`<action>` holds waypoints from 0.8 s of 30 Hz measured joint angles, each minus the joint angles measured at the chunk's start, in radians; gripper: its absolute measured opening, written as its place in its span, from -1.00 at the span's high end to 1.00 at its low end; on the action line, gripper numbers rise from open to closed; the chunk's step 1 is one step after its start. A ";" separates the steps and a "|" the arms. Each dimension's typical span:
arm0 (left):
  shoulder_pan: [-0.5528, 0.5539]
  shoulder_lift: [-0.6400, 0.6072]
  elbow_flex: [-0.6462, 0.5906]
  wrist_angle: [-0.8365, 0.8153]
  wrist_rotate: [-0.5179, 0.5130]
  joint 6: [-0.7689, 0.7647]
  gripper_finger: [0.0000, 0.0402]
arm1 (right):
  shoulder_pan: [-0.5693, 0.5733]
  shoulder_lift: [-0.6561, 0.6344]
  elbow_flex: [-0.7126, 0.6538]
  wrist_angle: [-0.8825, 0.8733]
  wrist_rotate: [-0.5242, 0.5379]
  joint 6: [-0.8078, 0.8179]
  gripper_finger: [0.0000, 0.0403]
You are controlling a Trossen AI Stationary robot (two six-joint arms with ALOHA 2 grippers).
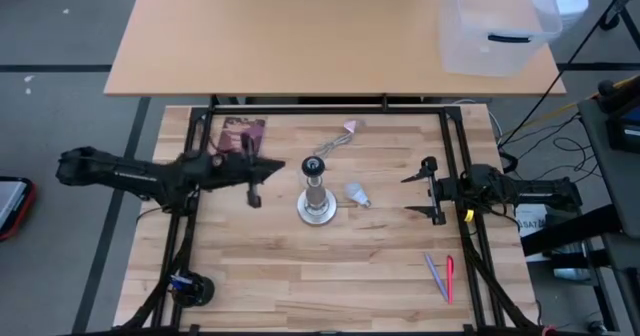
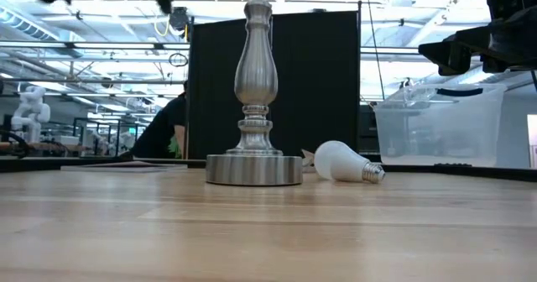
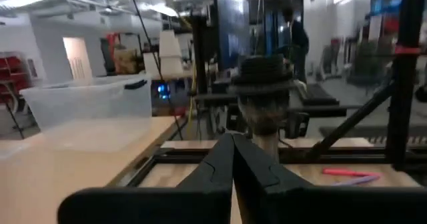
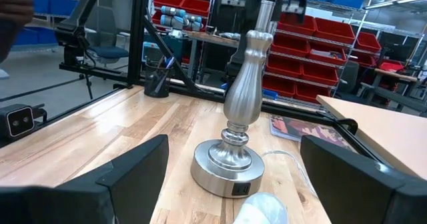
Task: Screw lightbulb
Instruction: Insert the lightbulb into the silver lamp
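Lightbulb lies loose mid-worktop beside stand; right hand spread, empty, left hand clenched, empty: a clumsy pinch could roll it away.

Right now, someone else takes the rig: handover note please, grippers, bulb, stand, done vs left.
Left gripper: shut, empty, raised beside the stand, on its left in the high view.
Right gripper: open, empty, hovering right of the bulb and facing it.
Small white frosted lightbulb: lying on its side on the wooden table, just right of the stand's base, apart from it.
Silver round-based stand with black socket: upright mid-table, socket empty.
Done: nothing yet.
Left: grasp the bulb, lift it to the socket, screw it in, probably with the left gripper steadying the stand.
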 joint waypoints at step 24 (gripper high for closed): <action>-0.083 0.390 0.116 -0.080 -0.040 -0.129 -0.49 | 0.000 0.000 0.000 0.000 0.000 0.000 -0.66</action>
